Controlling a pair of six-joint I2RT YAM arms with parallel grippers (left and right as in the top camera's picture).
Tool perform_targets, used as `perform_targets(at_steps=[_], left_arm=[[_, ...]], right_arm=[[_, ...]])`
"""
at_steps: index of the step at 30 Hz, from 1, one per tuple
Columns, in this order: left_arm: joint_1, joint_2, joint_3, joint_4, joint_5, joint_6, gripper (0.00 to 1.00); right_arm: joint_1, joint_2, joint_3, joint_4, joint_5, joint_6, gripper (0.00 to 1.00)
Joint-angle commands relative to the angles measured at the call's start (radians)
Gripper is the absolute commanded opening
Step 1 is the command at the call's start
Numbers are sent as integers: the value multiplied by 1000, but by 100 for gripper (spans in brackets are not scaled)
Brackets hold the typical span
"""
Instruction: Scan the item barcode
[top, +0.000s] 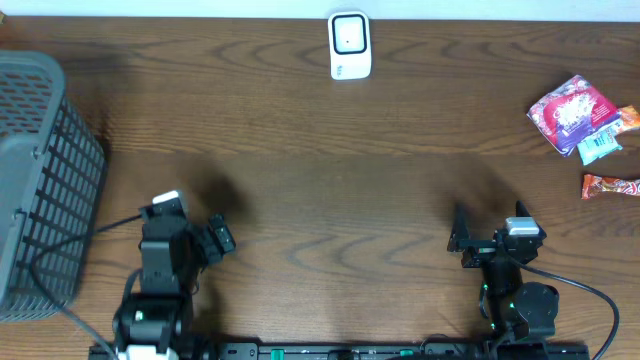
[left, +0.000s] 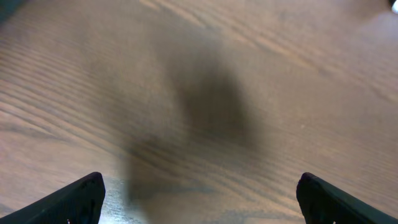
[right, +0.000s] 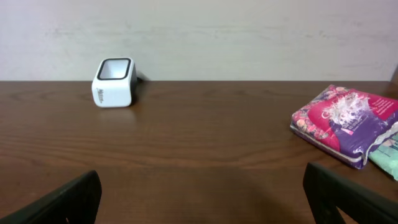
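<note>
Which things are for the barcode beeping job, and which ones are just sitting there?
For the job:
- white scanner
- one snack to scan, maybe the pink and purple packet, the teal packet or the red candy bar

Just lying about:
- grey basket
- whichever snacks are not picked

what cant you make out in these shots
- Barcodes: none readable; the snack packs are too small overhead, and the right wrist view shows only the printed front of the purple pack.
- Candy bar: cut off by the overhead frame's right edge.
- Basket: cut by the left edge overhead; only part of its inside shows.
- Left wrist view: mostly blurred table, just slivers of items in the top corners.
</note>
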Motion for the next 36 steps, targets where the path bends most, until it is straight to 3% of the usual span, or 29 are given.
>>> perform_targets(at_steps=[1,25,36], left_arm=[[2,-101,-35,15,-49,20,98],[2,-539,-376,427,-64,54,98],[3,-595,-383,434,-19,259,98]], right_arm=[[6,-6,-3,-3,-8,13,99],[6,-6,-3,-3,-8,13,99],[6,-6,-3,-3,-8,13,99]])
